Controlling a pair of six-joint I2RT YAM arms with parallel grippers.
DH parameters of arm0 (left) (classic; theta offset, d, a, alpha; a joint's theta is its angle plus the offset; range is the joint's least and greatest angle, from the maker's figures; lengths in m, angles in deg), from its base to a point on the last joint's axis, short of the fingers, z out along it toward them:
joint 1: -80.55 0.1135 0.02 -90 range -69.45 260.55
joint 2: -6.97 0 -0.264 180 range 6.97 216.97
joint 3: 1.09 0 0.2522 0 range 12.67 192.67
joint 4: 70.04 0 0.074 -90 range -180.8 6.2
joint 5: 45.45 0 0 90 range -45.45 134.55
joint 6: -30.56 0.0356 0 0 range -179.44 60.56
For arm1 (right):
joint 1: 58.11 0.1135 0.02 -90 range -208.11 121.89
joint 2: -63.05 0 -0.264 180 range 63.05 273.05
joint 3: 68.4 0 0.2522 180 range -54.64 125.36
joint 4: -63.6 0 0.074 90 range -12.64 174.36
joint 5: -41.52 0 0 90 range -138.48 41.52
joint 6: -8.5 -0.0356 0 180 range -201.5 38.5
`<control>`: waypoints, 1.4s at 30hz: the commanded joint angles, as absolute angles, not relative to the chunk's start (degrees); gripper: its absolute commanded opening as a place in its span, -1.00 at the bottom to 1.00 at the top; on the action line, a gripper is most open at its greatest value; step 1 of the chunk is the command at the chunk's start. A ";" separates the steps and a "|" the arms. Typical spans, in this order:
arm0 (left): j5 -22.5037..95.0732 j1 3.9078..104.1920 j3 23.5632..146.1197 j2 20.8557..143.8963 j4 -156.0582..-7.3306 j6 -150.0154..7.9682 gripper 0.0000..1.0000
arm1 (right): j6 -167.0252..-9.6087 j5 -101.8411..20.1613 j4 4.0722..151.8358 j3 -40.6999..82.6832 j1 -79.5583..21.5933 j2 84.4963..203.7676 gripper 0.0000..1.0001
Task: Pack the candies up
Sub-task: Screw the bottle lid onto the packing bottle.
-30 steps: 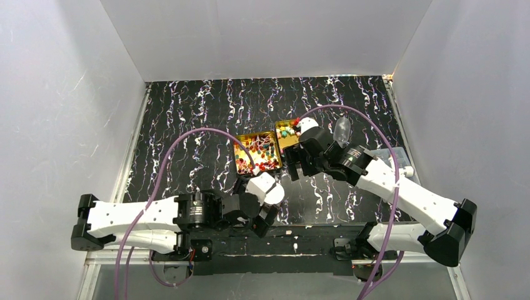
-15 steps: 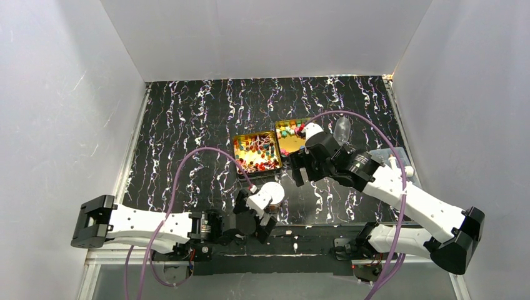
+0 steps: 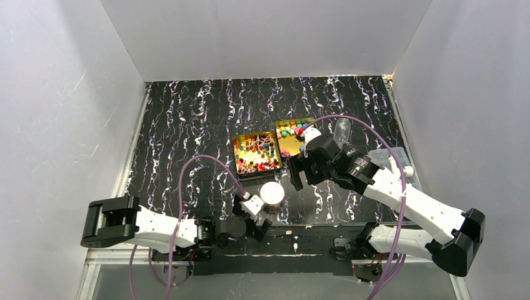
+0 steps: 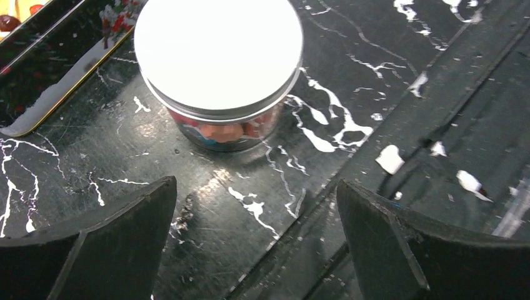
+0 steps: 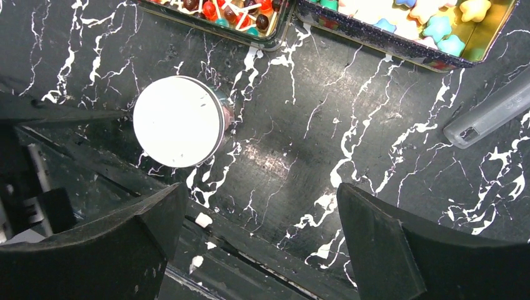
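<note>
Left wrist view put the left hand (image 4: 253,206) low over the table (image 4: 350,75), fingers spread wide and holding nothing, with the jar (image 4: 219,53) standing just beyond them, its white lid on. We judged the step in hand to be handling that closed jar. Whichever way the hand went, it needed to travel straight along its own line. The fingers had to stay level and off the clear wall, since a sideways brush could tip the jar or slide it toward the left tin (image 4: 62,89). This view showed candies (image 4: 225,131) most clearly through the jar's wall. Right wrist view caught the lid and some of the jar's side, and it showed star-shaped candies in the right tin (image 5: 387,42) and a clear tube (image 5: 494,112) beside it. The right hand (image 5: 259,212) hung open and empty above the table. Top external view showed more candies in both tins.
</note>
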State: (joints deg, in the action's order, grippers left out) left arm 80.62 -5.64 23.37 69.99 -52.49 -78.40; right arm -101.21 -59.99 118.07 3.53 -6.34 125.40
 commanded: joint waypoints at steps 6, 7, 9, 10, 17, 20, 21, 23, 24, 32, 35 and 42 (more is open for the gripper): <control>69.63 5.77 19.10 82.17 -25.87 -74.56 0.99 | -101.98 -57.94 115.67 2.50 -6.56 123.23 0.97; 68.08 6.66 19.62 83.84 -24.78 -73.67 0.99 | -101.98 -57.85 115.69 2.41 -6.60 123.18 0.97; 65.40 8.09 20.29 87.37 -21.80 -72.19 0.99 | -101.98 -57.28 115.78 2.18 -6.59 122.99 0.97; 64.31 8.87 20.21 89.04 -19.67 -72.12 0.99 | -101.98 -57.08 115.77 2.03 -6.60 122.93 0.97; 58.22 12.39 18.27 99.75 -4.59 -72.11 0.99 | -102.24 -55.86 115.46 0.57 -6.61 122.20 0.97; 55.73 12.52 19.94 102.72 -4.48 -70.88 0.99 | -102.54 -55.04 114.79 -0.41 -6.61 122.23 0.97; 55.58 12.51 20.48 103.54 -4.44 -70.51 0.99 | -102.63 -54.84 114.66 -0.68 -6.61 122.26 0.97; 55.77 12.52 21.35 104.59 -4.43 -69.62 0.91 | -102.76 -54.46 114.45 -1.06 -6.61 122.22 0.97; 55.98 12.50 21.56 104.88 -4.48 -69.14 0.91 | -102.85 -54.36 114.46 -1.25 -6.61 122.20 0.97; 55.20 12.51 23.89 107.14 -4.94 -64.95 0.83 | -103.40 -53.48 113.55 -3.26 -6.61 121.89 0.96; 54.93 12.52 24.55 108.05 -4.88 -64.49 0.79 | -103.80 -53.10 112.45 -4.03 -6.61 121.60 0.94; 53.86 12.52 25.42 109.07 -4.96 -63.56 0.58 | -105.23 -50.60 108.88 -5.56 -6.61 123.05 0.64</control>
